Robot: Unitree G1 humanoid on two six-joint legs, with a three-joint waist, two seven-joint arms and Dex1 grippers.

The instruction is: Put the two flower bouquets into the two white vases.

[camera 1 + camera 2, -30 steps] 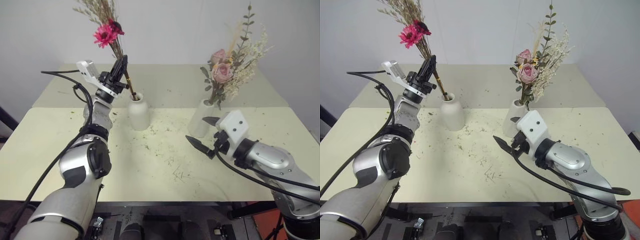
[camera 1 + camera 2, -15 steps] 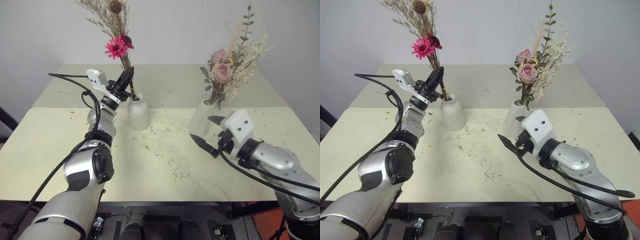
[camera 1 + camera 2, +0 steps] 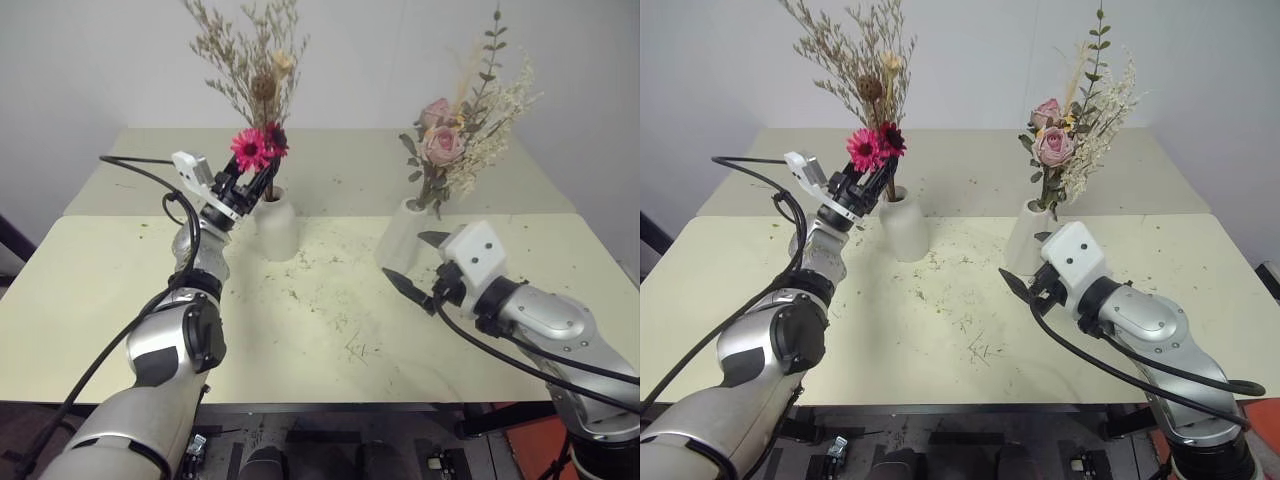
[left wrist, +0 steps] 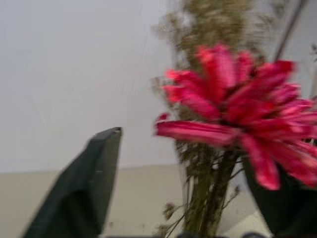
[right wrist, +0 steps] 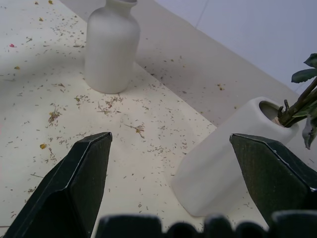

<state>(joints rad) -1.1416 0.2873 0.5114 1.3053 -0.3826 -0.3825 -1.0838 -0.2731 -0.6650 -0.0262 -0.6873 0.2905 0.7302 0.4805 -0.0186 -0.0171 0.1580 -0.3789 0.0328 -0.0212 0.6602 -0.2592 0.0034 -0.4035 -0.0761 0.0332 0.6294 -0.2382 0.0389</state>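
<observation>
Standing in the squat vase (image 3: pixel 277 226) on the desk (image 3: pixel 320 330), the magenta daisy bouquet (image 3: pixel 255 95) rose upright, and the left claw (image 3: pixel 243 182) hung beside its stems with fingers apart, gripping nothing. Farther right, the pink rose bouquet (image 3: pixel 465 130) sat in the slanted vase (image 3: pixel 402 240), with the right claw (image 3: pixel 418 262) wide open just in front.

A pale yellow-green tabletop (image 3: pixel 300 340) is carrying two white vases. The squat bottle-shaped vase (image 3: pixel 277 228) is standing upright toward the left, and the taller slanted cylinder vase (image 3: pixel 402 240) is sitting well apart from it to the right. Dried plant crumbs (image 3: pixel 345 330) are lying scattered across the surface between and in front of them.
</observation>
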